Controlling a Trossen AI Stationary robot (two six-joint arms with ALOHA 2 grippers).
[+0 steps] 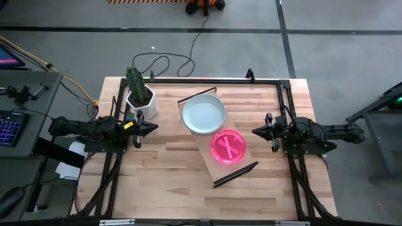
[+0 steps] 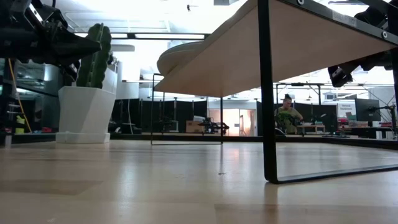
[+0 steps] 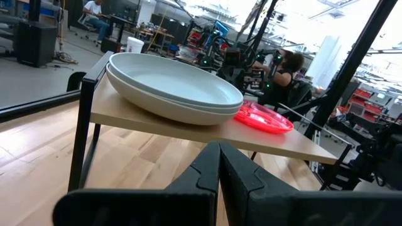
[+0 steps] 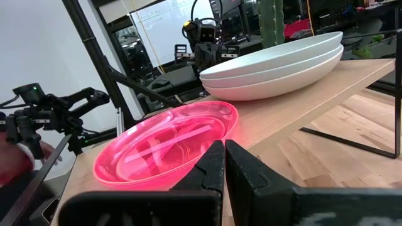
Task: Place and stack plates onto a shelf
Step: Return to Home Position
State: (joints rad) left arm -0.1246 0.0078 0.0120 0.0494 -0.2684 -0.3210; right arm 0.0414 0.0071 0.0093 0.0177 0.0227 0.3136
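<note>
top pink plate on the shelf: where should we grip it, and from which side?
Probably pinch the raised rim of the top pink plate on the edge facing the right gripper, coming in from that side. The rim flares up off the shelf, giving a lip; the opposite edge sits close to the pale plate stack, leaving less room.

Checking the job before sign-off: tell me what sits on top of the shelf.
On the shelf: a stack of pale plates at one end, pink translucent plates beside it. Lower plates are covered, so neither stack's count is certain.
</note>
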